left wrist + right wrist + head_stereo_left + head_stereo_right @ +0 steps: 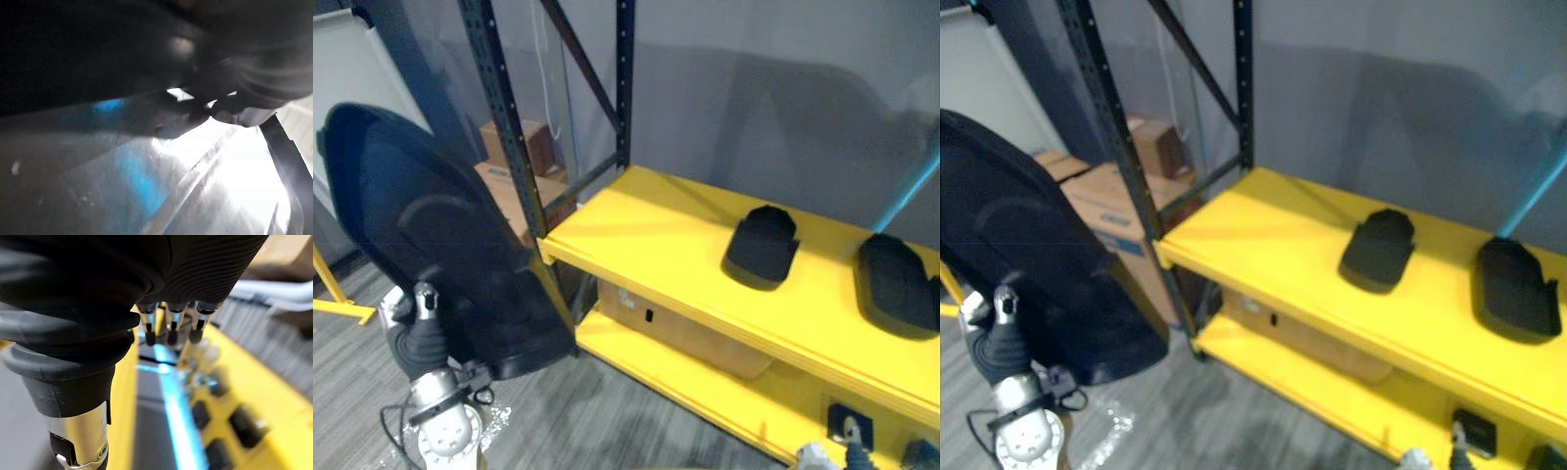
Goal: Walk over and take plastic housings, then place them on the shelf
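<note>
Rising at the lower left of the head views, the left hand (424, 315) meets the underside of a large black plastic housing (431, 225) and carries it tilted, close beside the rack's left end. One finger shows against the housing's lower face; the rest are hidden behind it, so I cannot tell whether the hand is clenched on it. The left wrist view gives dark, blurred plastic and no clearer reading.

The right hand (171, 323) hangs with its fingers straight and relaxed, holding nothing, above a blurred yellow surface.

To the right of the carried housing stands the yellow shelf (646, 245). On its upper board lie two smaller black housings, apart from each other: one (762, 245) near the middle, another (899, 284) toward the right edge. A cardboard box (675, 333) sits on the lower board. More cardboard boxes (514, 166) stand behind the dark upright (504, 117).
</note>
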You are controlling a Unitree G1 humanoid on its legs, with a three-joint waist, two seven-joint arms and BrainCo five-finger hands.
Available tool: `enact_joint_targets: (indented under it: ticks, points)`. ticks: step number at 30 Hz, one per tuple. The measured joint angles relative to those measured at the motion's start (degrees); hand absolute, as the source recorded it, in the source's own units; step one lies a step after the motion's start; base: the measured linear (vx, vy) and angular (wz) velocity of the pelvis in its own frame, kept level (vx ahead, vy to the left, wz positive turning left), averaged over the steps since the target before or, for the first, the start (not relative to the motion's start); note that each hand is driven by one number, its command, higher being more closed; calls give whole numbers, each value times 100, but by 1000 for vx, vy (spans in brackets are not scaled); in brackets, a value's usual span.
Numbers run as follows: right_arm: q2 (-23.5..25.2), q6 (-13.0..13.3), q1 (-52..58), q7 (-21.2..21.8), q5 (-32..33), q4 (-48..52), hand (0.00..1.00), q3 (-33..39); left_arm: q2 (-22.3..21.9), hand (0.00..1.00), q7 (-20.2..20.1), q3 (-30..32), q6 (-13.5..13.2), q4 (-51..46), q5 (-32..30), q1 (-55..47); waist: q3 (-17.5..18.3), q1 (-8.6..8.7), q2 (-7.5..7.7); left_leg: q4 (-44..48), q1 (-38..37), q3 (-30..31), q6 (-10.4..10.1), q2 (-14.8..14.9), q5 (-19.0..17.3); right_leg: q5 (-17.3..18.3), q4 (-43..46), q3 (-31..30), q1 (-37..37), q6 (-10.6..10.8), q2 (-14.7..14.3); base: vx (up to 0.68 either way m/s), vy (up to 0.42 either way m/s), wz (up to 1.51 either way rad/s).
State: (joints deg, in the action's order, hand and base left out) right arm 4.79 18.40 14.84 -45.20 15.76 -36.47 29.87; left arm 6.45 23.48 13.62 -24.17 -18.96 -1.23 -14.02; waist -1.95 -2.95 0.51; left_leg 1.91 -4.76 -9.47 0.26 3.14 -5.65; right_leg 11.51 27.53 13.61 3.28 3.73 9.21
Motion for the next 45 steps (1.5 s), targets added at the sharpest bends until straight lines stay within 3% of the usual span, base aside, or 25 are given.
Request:
enact_joint_targets:
  ticks: [3, 4, 5, 7, 9, 11, 14, 16, 20, 22, 26, 28, 33, 35, 36, 37, 39, 40, 41, 42, 43, 45]
  points:
    - [1, -392, 0, 782, 163, -500, 0, 30, -2, 100, 156, -62, 158, 61, 89, 131, 10, 83, 69, 285, 188, 82, -253, 104, -232, -453, -1118, -334, 159, -83, -181, -143, -127, 15]
    - [-2, -832, 4, 1392, 220, -905, 0, 24, -6, 100, 166, -93, 190, 68, 80, 130, 27, 57, 269, 298, 190, 57, -362, 24, -303, -815, -1470, -327, 84, -25, -82, 75, -302, 15]
    - [-22, -1017, -11, 1626, 274, -1069, 0, 27, -47, 100, 174, -104, 190, 119, 79, 131, 39, 49, 285, 318, 191, 52, -415, 52, -337, -704, -1595, -311, 4, 98, -102, 176, -408, 10]
    - [-117, -1633, -109, 2553, 442, -1505, 0, 35, -296, 100, 150, -375, 314, 250, 86, 128, 48, 21, 71, 464, 263, -269, -513, 501, -362, -709, -1865, -82, -157, 5, -422, 173, -351, 18]
    - [-171, -1931, -163, 2980, 418, -1724, 0, 27, -412, 100, 28, -641, 352, 254, 61, 164, 68, 24, -87, 425, 257, -513, -686, 638, -249, -695, -1989, 64, -288, -55, -524, 176, -194, 39]
    - [-264, -2120, -218, 3256, 308, -1814, 0, 13, -500, 100, -67, -888, 419, 258, 20, 202, 84, 1, -116, 284, 40, -711, -735, 659, -139, -673, -2028, 79, -491, -90, -557, 170, -80, 31]
    - [-314, -2451, -372, 3789, 254, -1942, 0, -35, -440, 100, -175, -968, 450, 262, 25, 287, 170, -44, -37, 248, -39, -729, -726, 675, -120, -669, -2109, 74, -630, -96, -588, 110, -9, 12]
    - [-259, -2539, -433, 3821, 258, -2087, 0, -37, -414, 100, -221, -969, 525, 284, 24, 343, 166, -115, 113, 241, -29, -756, -726, 664, -119, -669, -2144, 60, -630, -95, -587, 62, 7, 3]
    - [-300, -2732, -430, 3882, 328, -2329, 0, 68, -98, 100, -241, -977, 600, 471, 22, 355, 187, -93, 203, 392, -76, -852, -722, 605, -121, -668, -2152, 10, -699, -93, -517, 35, 21, -5]
    - [-297, -2842, -381, 3873, 422, -2469, 0, 292, 105, 100, -245, -978, 601, 473, 44, 462, 152, -73, 238, 883, 12, -847, -613, 618, -204, -667, -2127, -87, -791, -94, -485, -38, 6, -14]
    - [-394, -2894, -218, 3704, 597, -2519, 0, 740, 219, 100, -264, -958, 563, 471, 127, 812, 82, 28, -82, 1569, 191, -916, -548, 773, -625, -481, -2113, -340, -839, -37, -516, -93, 9, -23]
    - [-499, -2896, -131, 3583, 589, -2509, 0, 1006, 226, 100, -374, -989, 562, 470, 140, 945, 22, 147, -356, 1453, 155, -1080, -555, 883, -862, -349, -1874, -461, -604, -41, -622, -127, 45, -17]
    - [-487, -2885, 182, 3505, 461, -2438, 0, 1104, 381, 100, -408, -982, 569, 462, 211, 975, 20, 211, -434, 1832, 44, -1433, -264, 938, -981, -58, -1372, -846, -326, -58, -619, -57, -8, -37]
    - [-489, -2859, 183, 3509, 358, -2430, 0, 1102, 464, 100, -446, -977, 597, 457, 357, 979, -82, 232, -382, 3229, 662, -1224, 150, 1101, -725, -34, -1278, -986, -323, -82, -594, -43, -64, -36]
    - [-493, -2830, 210, 3507, 339, -2403, 0, 1107, 463, 100, -472, -977, 597, 439, 361, 978, -124, 223, -398, 3908, 1009, -935, 255, 1166, -466, -34, -1256, -1104, -327, -84, -603, -70, -65, -60]
    - [-511, -2813, 261, 3509, 248, -2310, 0, 1107, 466, 100, -537, -903, 598, 429, 369, 945, -180, 173, -453, 4723, 1404, -498, 152, 1230, 39, -34, -1210, -1287, -336, -96, -640, -53, -12, -68]
    - [-523, -2752, 264, 3509, 186, -2269, 0, 1104, 474, 100, -631, -720, 601, 429, 371, 916, -202, 165, -448, 5031, 1551, -320, 143, 1219, 462, -80, -1223, -1517, -354, -153, -623, -16, -8, -74]
    - [-522, -2687, 214, 3511, 143, -2222, 0, 1056, 556, 100, -685, -617, 592, 426, 504, 946, -147, 188, -363, 5082, 1551, -333, 17, 1201, 527, -180, -1380, -1640, -400, -114, -555, 5, -66, -58]
    - [-523, -2673, 207, 3511, 142, -2200, 0, 1038, 587, 100, -702, -615, 587, 425, 540, 956, -146, 200, -362, 5045, 1533, -334, -18, 1205, 476, -201, -1416, -1650, -407, -113, -550, 22, -104, -47]
    - [-533, -2608, 199, 3507, 141, -2072, 0, 943, 735, 100, -792, -613, 551, 423, 584, 963, -150, 223, -364, 4532, 1346, -337, -83, 1222, 37, -257, -1493, -1723, -381, -84, -534, 25, -105, -37]
    - [-594, -2558, 144, 3503, 135, -1976, 0, 869, 829, 100, -868, -615, 541, 408, 587, 965, -147, 225, -363, 3569, 1041, -345, -138, 1220, -81, -313, -1495, -1829, -303, 8, -508, 32, -82, -45]
    - [-664, -2554, -42, 3480, 128, -1923, 0, 880, 884, 100, -885, -617, 543, 410, 615, 989, -101, 267, -337, 2596, 642, -483, -435, 939, -244, -377, -1498, -1903, -221, 117, -366, 103, 74, -9]
